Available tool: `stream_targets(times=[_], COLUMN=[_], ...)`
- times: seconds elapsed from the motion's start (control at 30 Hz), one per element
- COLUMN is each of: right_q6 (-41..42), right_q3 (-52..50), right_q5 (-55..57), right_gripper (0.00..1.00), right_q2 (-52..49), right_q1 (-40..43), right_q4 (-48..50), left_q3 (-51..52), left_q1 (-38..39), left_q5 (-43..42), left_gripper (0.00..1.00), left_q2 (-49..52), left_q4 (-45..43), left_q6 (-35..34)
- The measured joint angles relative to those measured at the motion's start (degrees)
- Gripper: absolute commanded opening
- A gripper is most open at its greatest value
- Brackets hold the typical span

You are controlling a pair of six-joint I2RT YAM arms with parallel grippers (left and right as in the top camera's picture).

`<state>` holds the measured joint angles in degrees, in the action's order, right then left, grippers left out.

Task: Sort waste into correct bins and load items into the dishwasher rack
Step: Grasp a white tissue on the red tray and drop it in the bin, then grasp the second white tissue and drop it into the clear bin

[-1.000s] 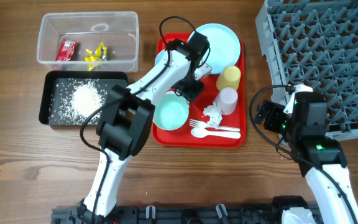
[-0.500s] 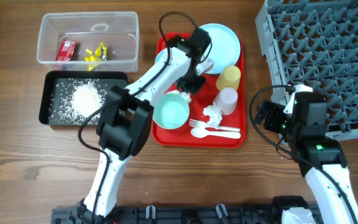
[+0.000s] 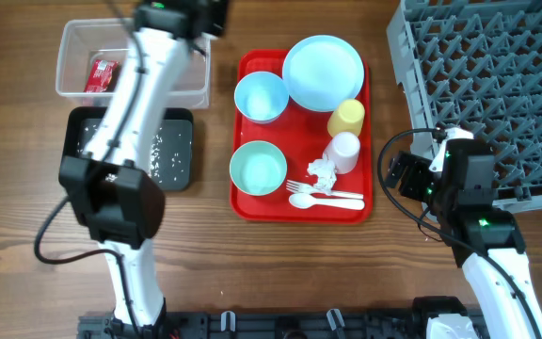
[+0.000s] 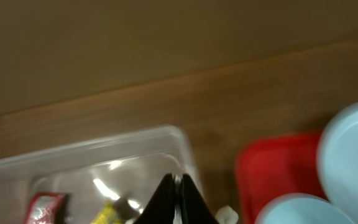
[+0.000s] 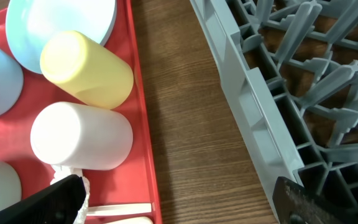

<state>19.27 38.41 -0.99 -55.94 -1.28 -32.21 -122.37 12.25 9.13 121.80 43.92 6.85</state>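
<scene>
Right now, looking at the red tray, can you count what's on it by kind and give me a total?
On the red tray:
Plate: 1
Bowls: 2, the far bowl and the near bowl
Cups: 2, the yellow cup and the white cup
Cutlery: 2, the fork and the spoon
Crumpled tissue: 1
Total: 8

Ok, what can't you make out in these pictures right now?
Shallow black rectangular tray: overhead, the left arm covers its middle and what lies there.
Yellow crinkled wrapper: cut by the left wrist view's bottom edge; hidden overhead by the arm.
Left gripper: blurred and cut off; grip unclear.
</scene>
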Motion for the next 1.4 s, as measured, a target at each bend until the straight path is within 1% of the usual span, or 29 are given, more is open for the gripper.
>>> stream_targets(times=[0.03, 0.07, 0.1, 0.13, 0.23, 0.37, 0.4, 0.5, 0.6, 0.7, 0.77, 0.8, 0.93, 1.07, 1.13, 1.23, 1.3, 1.37, 1.4], right_q6=[0.00, 0.00, 0.00, 0.00, 0.00, 0.00, 0.00, 0.00, 0.00, 0.00, 0.00, 0.00, 0.00, 0.00, 0.00, 0.00, 0.00, 0.00, 0.00], right_q3=[0.00, 0.00, 0.00, 0.00, 0.00, 0.00, 0.00, 0.00, 0.00, 0.00, 0.00, 0.00, 0.00, 0.00, 0.00, 0.00, 0.00, 0.00, 0.00], right_q5=[0.00, 0.00, 0.00, 0.00, 0.00, 0.00, 0.00, 0.00, 0.00, 0.00, 0.00, 0.00, 0.00, 0.00, 0.00, 0.00, 0.00, 0.00, 0.00], right_gripper=[1.00, 1.00, 1.00, 1.00, 1.00, 1.00, 1.00, 1.00, 1.00, 1.00, 1.00, 1.00, 1.00, 1.00, 1.00, 1.00, 1.00, 1.00, 1.00], right_q2=[0.00, 0.00, 0.00, 0.00, 0.00, 0.00, 0.00, 0.00, 0.00, -0.26, -1.11, -1.38, -2.12, -2.34, -2.34, -2.34, -2.34, -2.34, -2.34], right_q1=[0.00, 0.00, 0.00, 0.00, 0.00, 0.00, 0.00, 0.00, 0.00, 0.00, 0.00, 0.00, 0.00, 0.00, 0.00, 0.00, 0.00, 0.00, 0.00], right_q4=[0.02, -0.02, 0.00, -0.02, 0.02, -0.02, 0.00, -0.04, -0.11, 0.02, 0.04, 0.02, 0.04, 0.11, 0.39, 0.59, 0.55, 0.52, 0.55], left_q3=[0.00, 0.00, 0.00, 0.00, 0.00, 0.00, 0.00, -0.02, 0.33, 2.62, 6.80, 8.26, 16.09, 21.77, 23.30, 26.25, 27.76, 29.03, 29.53], left_q1=[-1.51, -3.06, -5.20, -7.69, -10.67, -9.86, -8.37, -3.65, 3.78, 10.58, 16.17, 17.59, 21.22, 23.89, 25.81, 29.83, 31.89, 33.24, 33.68], left_q5=[-0.35, -0.98, -2.23, -4.59, -10.47, -18.51, -21.97, -24.98, -26.86, -27.78, -28.41, -28.57, -28.61, -28.50, -27.06, -22.10, -20.33, -19.32, -18.95], left_gripper=[0.47, 0.75, 0.96, 1.00, 1.00, 0.99, 0.95, 0.89, 0.90, 0.89, 0.88, 0.88, 0.97, 0.97, 0.95, 0.85, 0.77, 0.57, 0.41], left_q2=[0.15, 0.26, 0.48, 0.70, 1.05, 1.05, 1.05, 1.05, 1.07, 1.07, 1.11, 1.11, 1.11, 1.18, 1.18, 1.22, 1.22, 1.22, 1.22], left_q4=[-0.81, -1.22, -1.40, -1.20, 0.35, 4.81, 8.09, 15.15, 20.92, 22.82, 23.32, 23.06, 18.88, 15.96, 10.84, 4.11, 2.14, 1.01, 0.87], left_q6=[-0.35, -0.63, -0.92, -1.64, -2.25, -2.32, -2.01, 0.04, 3.06, 4.87, 6.01, 6.16, 4.09, 2.25, 1.84, 1.42, 1.25, 1.14, 1.36])
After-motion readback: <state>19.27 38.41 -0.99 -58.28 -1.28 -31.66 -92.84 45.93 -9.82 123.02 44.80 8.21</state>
